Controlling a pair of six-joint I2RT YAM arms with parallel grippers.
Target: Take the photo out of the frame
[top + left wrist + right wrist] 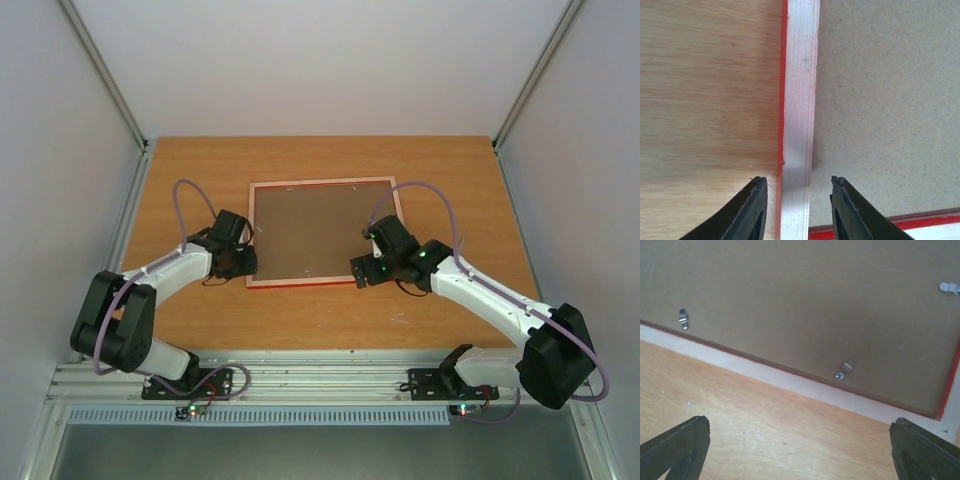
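Observation:
The frame (300, 283) lies face down on the table, its thin red edge around a pale back rail (799, 100). A brown backing board (322, 230) fills it, and the photo is hidden. My left gripper (250, 262) is at the frame's left side near the near corner. It is open, and its fingers (840, 200) straddle the rail without touching it. My right gripper (358, 270) hovers over the frame's near rail (790, 382), towards the right corner. It stands wide open with only bare table between its fingertips (920, 440).
Small metal clips (844, 370) (684, 319) sit on the backing board (815, 300) along its near edge, and another (950, 287) by the right side. The wooden table (450, 180) is walled on the left, right and back.

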